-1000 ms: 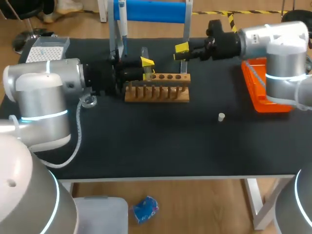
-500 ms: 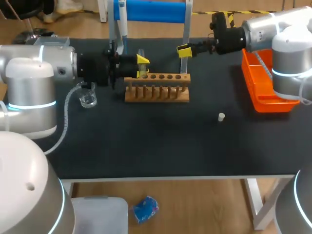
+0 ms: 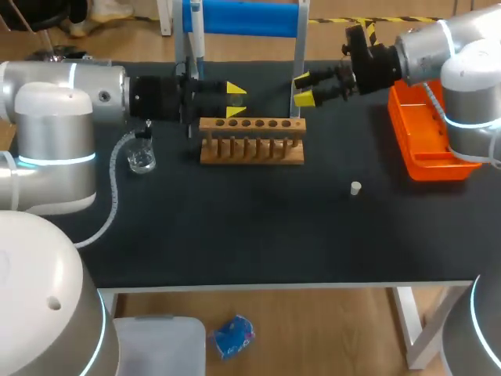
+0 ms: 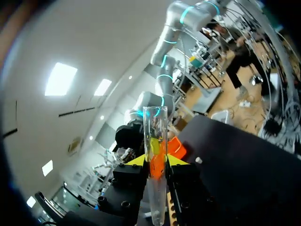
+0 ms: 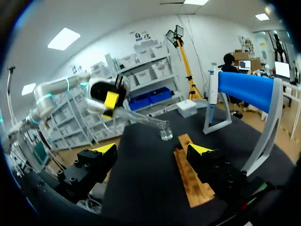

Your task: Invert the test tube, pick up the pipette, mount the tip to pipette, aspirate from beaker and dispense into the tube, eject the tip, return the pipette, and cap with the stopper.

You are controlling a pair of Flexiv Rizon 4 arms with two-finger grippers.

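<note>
Jaws on the left gripper (image 4: 156, 161) pinch the test tube (image 4: 155, 127) from both sides, partway along its length. The tube's long axis runs across the fingers, with the open mouth above the yellow tips and the rounded end below them. In the head view that gripper (image 3: 235, 100) points level toward the right arm, just above the holed row of the wooden rack (image 3: 250, 142). From this I judge that the tube stands close to upright, mouth-up. Seating it would call for bringing the rounded end down into one of the holes, which lie just under the jaws.

The right gripper (image 3: 307, 88) has its jaws spread wide with nothing between them, near the rack's other end and facing the left gripper. The pipette (image 3: 196, 43) hangs on the blue stand (image 3: 243, 17) behind the rack, closer to the left arm, though the right arm is the free one. The stopper (image 3: 355, 188) lies on the bench (image 3: 235, 235), well apart from the rack and nearer the right arm.
</note>
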